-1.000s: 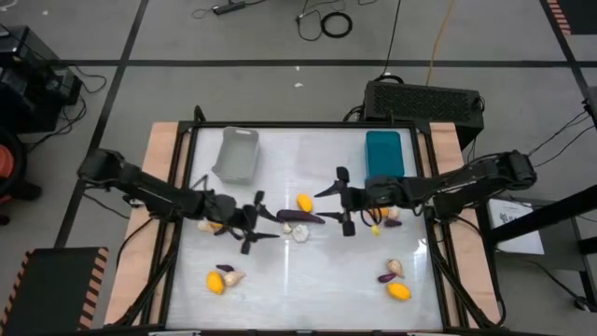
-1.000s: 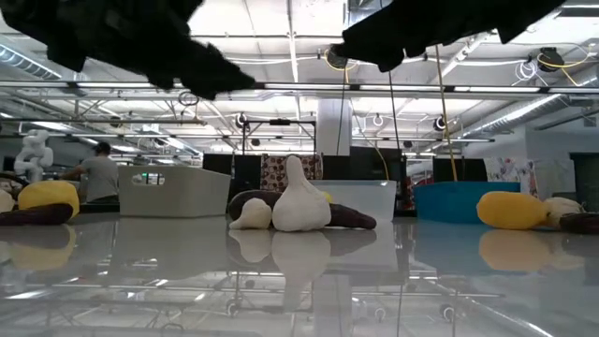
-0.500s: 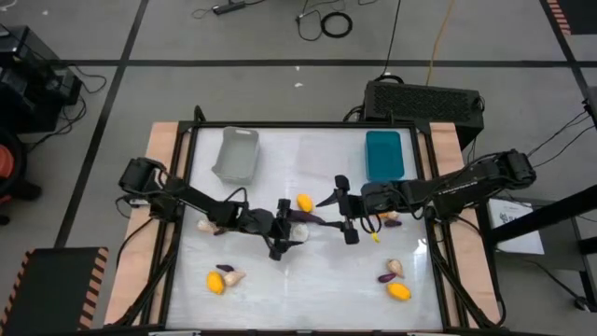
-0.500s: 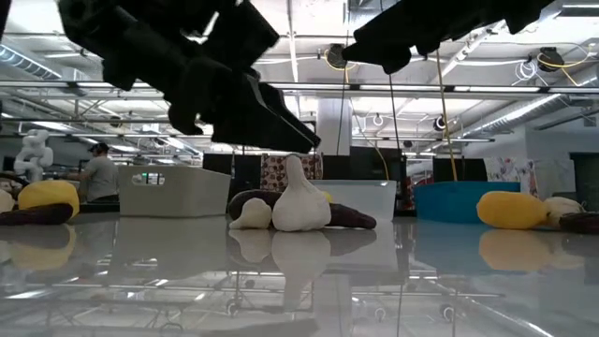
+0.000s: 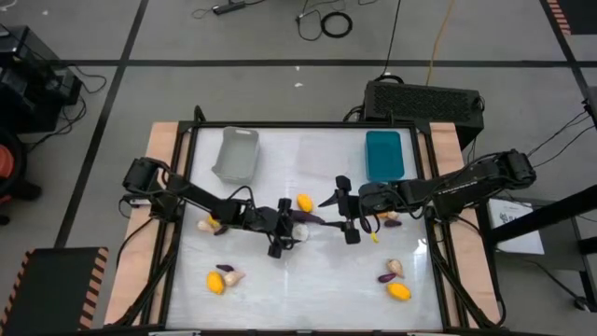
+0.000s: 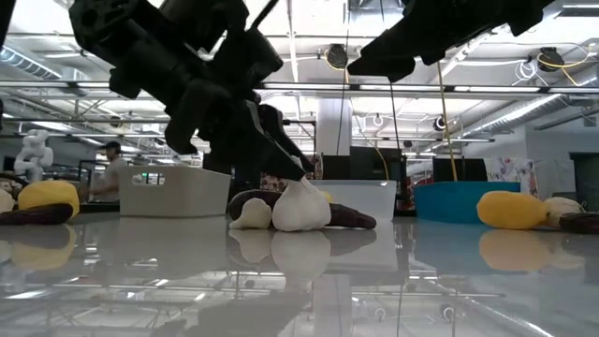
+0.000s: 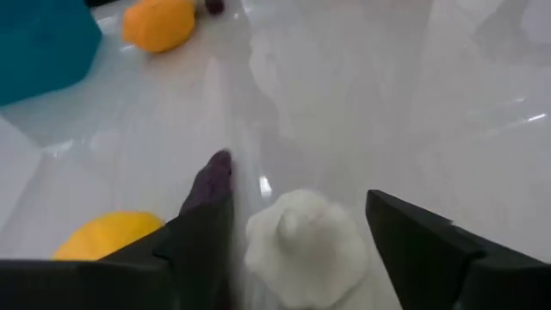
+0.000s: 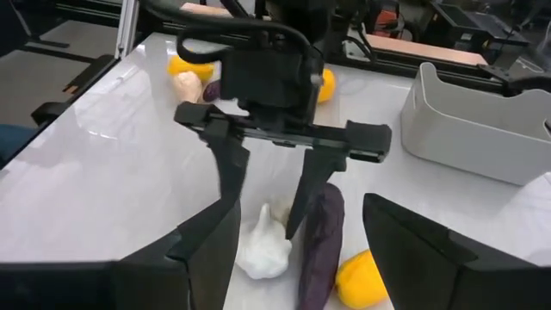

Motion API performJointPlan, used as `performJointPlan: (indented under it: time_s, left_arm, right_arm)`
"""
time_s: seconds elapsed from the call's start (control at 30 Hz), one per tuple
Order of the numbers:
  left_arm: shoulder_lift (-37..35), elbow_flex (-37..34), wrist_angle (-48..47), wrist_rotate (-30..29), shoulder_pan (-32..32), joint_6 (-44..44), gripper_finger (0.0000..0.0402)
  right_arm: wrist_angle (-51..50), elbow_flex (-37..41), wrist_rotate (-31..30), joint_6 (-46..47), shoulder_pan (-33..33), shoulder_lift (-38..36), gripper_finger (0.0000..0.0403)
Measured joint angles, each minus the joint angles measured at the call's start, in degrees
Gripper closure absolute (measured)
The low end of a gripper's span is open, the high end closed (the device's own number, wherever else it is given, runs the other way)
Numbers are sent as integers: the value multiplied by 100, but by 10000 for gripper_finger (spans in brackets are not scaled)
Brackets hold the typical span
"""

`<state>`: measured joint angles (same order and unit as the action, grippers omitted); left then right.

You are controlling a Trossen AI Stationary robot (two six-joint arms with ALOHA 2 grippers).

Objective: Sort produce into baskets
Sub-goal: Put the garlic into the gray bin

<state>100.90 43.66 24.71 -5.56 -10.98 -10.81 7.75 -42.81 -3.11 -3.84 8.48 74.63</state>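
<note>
The left gripper [image 5: 283, 233] is straddling the garlic bulb at table centre, fingers apart on either side, eggplant [image 7: 209, 182] just beside; the right gripper [image 5: 343, 207], also spread, is hovering farther right.

In the left wrist view, the picture edge is cutting off the teal basket [image 7: 39, 43], and the left gripper [image 7: 301, 250] finger is hiding most of the eggplant [image 7: 209, 182] beside the garlic bulb.

White garlic bulb [image 5: 298, 233] upright at table centre, between my open left fingers [image 7: 413, 245]. Purple eggplant [image 5: 300, 217] lies beside it, yellow fruit [image 5: 304, 202] just beyond. Grey basket [image 5: 235, 155], teal basket [image 5: 382, 154] at far edge.
</note>
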Motion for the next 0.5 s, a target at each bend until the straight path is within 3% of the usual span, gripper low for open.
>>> performJointPlan:
  time_s: [0.5]
  left_arm:
    - [0,-2,-183,96,52,-27,363]
  right_arm:
    - [37,0,-20,13,-134,0,165]
